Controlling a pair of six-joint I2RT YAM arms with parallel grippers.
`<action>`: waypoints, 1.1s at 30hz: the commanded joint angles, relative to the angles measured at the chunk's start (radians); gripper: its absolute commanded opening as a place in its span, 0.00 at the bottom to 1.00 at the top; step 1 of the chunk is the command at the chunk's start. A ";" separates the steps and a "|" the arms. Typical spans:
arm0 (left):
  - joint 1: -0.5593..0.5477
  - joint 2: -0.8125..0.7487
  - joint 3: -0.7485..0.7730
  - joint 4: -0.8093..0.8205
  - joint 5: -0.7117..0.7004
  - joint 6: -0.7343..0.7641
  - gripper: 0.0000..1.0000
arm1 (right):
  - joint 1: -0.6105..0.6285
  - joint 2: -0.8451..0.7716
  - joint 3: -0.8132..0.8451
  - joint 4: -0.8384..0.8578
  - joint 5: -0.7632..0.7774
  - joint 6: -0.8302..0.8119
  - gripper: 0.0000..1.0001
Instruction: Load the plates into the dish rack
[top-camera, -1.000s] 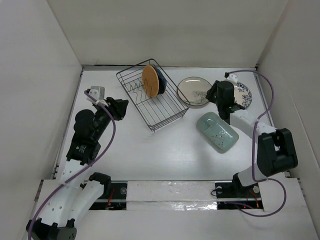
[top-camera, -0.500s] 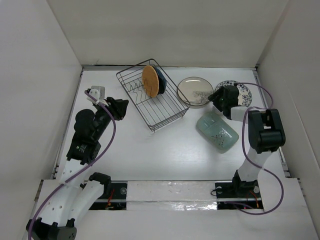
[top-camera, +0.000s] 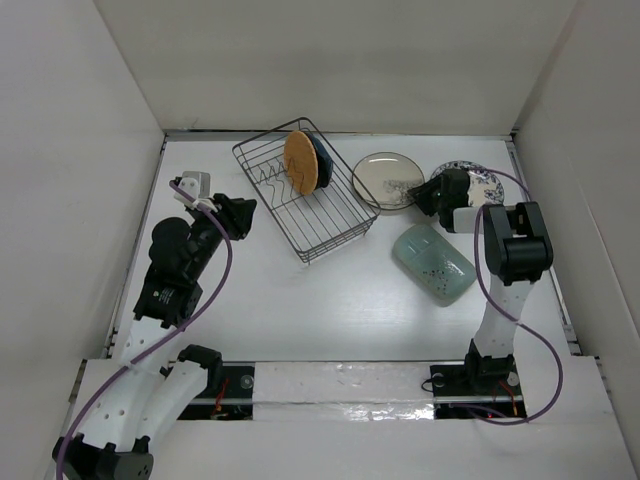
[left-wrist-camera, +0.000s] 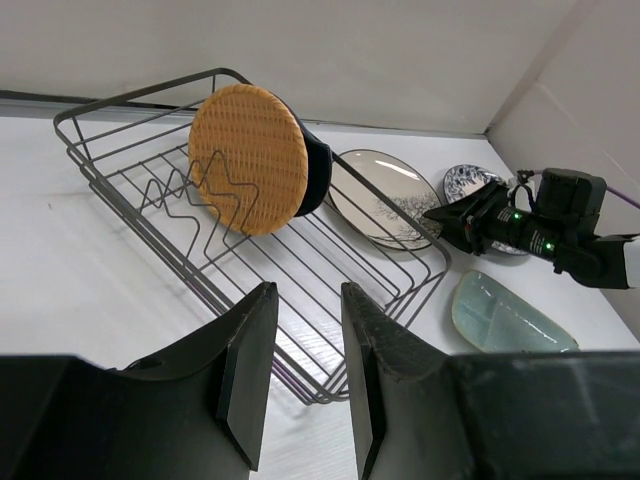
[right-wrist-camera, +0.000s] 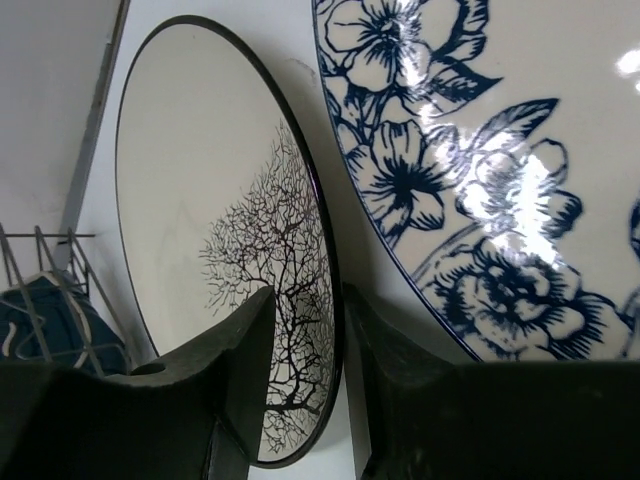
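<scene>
The dish rack (top-camera: 335, 228) holds the orange-tan woven plate (top-camera: 299, 162) upright, with the dark blue plate (top-camera: 320, 160) right behind it. On the table lie the beige dark-rimmed plate (top-camera: 383, 180), the white blue-floral plate (top-camera: 488, 184) and the pale green plate (top-camera: 433, 262). My right gripper (top-camera: 422, 195) is low at the beige plate's right edge. In the right wrist view it (right-wrist-camera: 308, 292) is open and straddles the beige plate's (right-wrist-camera: 210, 200) rim, beside the floral plate (right-wrist-camera: 480, 180). My left gripper (left-wrist-camera: 307, 290) hangs open and empty near the rack (left-wrist-camera: 140, 95).
The rack's divider prongs (left-wrist-camera: 215, 195) in front of the orange plate (left-wrist-camera: 248, 158) hold nothing. White walls close in the table on three sides. The green plate (left-wrist-camera: 510, 318) lies just near of the right arm's forearm (top-camera: 470, 215).
The right arm has folded in and dropped its gripper to the beige plate's right rim; its jaws widened, then narrowed around the rim. The left arm has not moved.
</scene>
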 joint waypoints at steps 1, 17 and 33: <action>-0.004 -0.006 -0.002 0.033 -0.017 0.019 0.29 | 0.001 0.042 0.037 0.111 -0.062 0.082 0.37; -0.004 -0.009 -0.004 0.032 -0.043 0.031 0.23 | 0.030 -0.233 0.006 0.195 0.153 -0.043 0.00; -0.004 -0.027 -0.004 0.036 -0.034 0.030 0.23 | 0.313 -0.449 0.357 -0.026 0.405 -0.596 0.00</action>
